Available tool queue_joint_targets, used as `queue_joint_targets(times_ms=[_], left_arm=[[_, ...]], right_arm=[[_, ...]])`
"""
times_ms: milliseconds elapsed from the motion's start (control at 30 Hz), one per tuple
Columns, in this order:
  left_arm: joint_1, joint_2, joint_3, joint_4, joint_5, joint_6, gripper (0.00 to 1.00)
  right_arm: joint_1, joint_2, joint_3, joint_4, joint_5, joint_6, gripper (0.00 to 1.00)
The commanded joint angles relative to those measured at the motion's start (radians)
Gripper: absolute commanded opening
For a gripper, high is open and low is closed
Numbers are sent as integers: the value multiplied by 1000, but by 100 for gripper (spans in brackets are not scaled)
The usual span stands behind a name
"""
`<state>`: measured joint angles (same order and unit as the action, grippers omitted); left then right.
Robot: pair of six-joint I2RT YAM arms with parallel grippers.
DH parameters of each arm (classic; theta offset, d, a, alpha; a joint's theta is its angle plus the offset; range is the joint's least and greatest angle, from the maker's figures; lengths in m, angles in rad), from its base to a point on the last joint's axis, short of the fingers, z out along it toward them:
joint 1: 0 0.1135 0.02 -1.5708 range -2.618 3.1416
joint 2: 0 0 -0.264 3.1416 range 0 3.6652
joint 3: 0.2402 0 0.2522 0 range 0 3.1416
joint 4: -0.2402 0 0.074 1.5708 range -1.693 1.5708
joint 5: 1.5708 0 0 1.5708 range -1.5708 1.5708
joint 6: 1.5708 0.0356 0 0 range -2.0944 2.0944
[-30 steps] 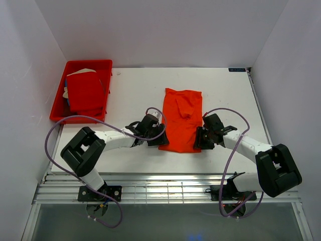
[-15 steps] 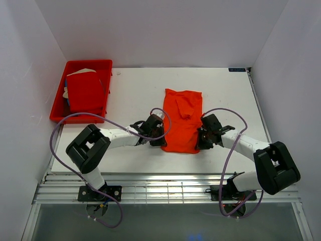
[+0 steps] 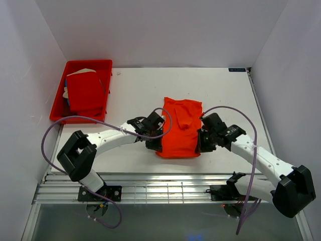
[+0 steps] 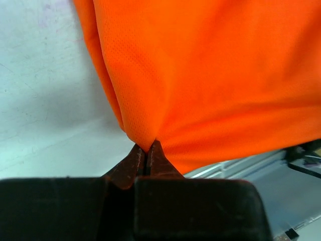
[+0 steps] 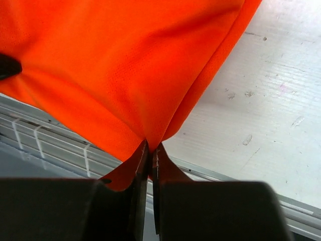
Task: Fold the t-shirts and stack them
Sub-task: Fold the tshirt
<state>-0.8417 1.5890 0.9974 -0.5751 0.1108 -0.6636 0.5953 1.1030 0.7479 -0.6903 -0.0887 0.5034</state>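
Left claw (image 4: 148, 146) pinches a near corner of the orange t-shirt (image 4: 215, 75), jaws pressed tight; right claw (image 5: 150, 146) nips the other corner likewise.

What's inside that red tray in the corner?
The red tray holds a folded red t-shirt. A pale item pokes out along its far and left edges; whatever else lies beneath the shirt is covered.

My left gripper (image 4: 145, 152) and right gripper (image 5: 151, 149) now pinch the near corners of the orange t-shirt (image 3: 178, 134) — a second ago both stood open beside those corners. The near hem is now up off the table (image 3: 131, 93) and drawn wider between the two, so the shirt looks shorter than before. My right arm's elbow sits further out now — toward the near right.
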Motion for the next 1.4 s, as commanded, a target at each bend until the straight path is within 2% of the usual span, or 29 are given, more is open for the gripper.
queue_joint_targets(times_ms=[0, 200, 367, 433, 667, 900, 1200, 1367], left_arm=[[4, -102, 118, -107, -16, -2, 0], [4, -115, 311, -134, -115, -28, 0], [3, -142, 331, -114, -256, -62, 0], [7, -136, 325, -97, -267, -64, 0], [19, -63, 291, -29, -247, -65, 0], [99, 20, 288, 26, -218, -53, 0], [187, 100, 349, 75, -139, -37, 0], [196, 117, 385, 92, -112, -31, 0]], right_arm=[[15, -28, 106, -101, 24, 17, 8], [23, 30, 269, -94, 60, 7, 8], [28, 84, 340, -74, 107, -14, 8], [28, 112, 346, -66, 139, -20, 8], [28, 178, 349, -23, 198, -25, 9], [26, 254, 390, 9, 248, -58, 9], [14, 357, 482, 21, 285, -109, 9], [6, 394, 536, 21, 288, -124, 9]])
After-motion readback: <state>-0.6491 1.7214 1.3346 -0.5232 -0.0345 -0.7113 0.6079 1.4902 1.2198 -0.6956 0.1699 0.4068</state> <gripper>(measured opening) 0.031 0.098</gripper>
